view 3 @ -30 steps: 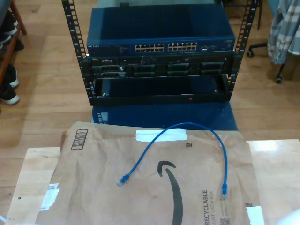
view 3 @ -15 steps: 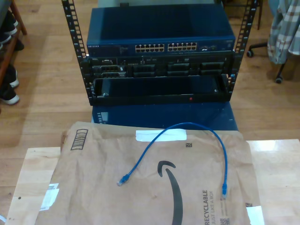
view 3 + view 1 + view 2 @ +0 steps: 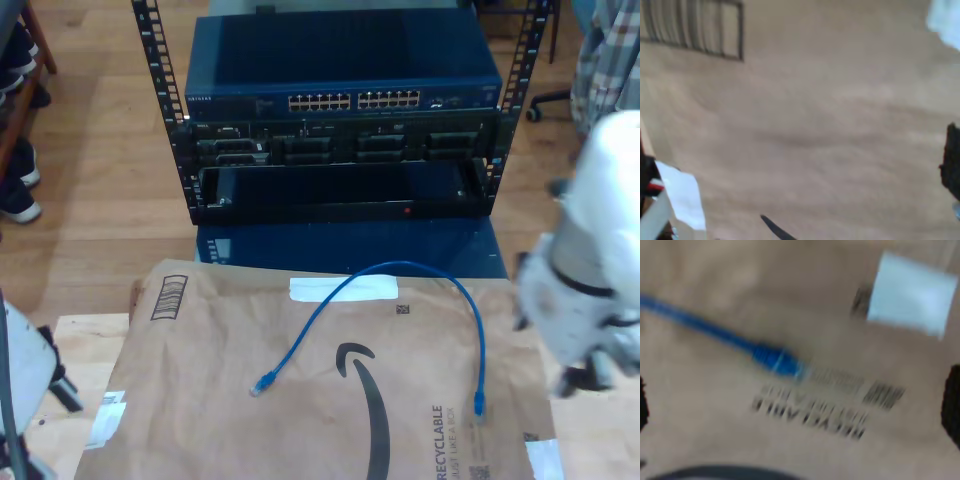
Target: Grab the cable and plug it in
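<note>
The blue cable (image 3: 400, 285) lies looped on brown paper (image 3: 200, 380) before the switch (image 3: 345, 75). Our second end effector (image 3: 800, 440) hovers over one plug (image 3: 777, 361); both end effectors are open. We should centre on that plug before closing.

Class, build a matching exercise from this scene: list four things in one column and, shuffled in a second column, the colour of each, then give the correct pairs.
Things:
1. cable
2. paper mailer
3. rack frame
4. arm

Colours:
A. white
B. brown
C. bright blue
D. black

Pairs: 1-C, 2-B, 3-D, 4-A
</note>
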`<state>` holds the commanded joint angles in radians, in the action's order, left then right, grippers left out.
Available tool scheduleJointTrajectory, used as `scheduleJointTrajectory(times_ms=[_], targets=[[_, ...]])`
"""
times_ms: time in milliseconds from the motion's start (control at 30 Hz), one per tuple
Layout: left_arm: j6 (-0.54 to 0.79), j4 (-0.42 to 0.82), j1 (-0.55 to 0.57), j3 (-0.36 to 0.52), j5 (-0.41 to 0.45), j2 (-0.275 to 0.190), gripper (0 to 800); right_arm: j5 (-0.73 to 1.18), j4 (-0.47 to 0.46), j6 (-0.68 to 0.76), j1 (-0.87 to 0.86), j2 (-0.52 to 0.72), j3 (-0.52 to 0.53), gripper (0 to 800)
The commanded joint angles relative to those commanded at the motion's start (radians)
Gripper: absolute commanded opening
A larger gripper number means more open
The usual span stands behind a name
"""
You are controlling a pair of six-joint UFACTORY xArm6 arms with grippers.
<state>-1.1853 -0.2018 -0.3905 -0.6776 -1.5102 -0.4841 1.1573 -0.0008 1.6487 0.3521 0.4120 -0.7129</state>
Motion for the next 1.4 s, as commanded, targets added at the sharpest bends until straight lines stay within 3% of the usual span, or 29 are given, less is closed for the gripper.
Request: scheduleJointTrajectory(times_ms=[267,633,900,1400], targets=[[0.0,-0.091,0.005,0.0,0.04,0.063,799,-0.117,0.002,0.132,0.23,-0.242,-0.198,793],[-0.135,-0.104,0.25,-0.037,0.103,0.129,798,-0.397,0.003,0.133,0.292,-0.442,-0.218,793],[-0.155,-0.104,0.252,-0.072,0.13,0.163,798,-0.479,0.009,0.129,0.327,-0.543,-0.236,772],[-0.155,-0.106,0.252,-0.068,0.141,0.17,799,-0.526,0.009,0.117,0.331,-0.62,-0.253,733]])
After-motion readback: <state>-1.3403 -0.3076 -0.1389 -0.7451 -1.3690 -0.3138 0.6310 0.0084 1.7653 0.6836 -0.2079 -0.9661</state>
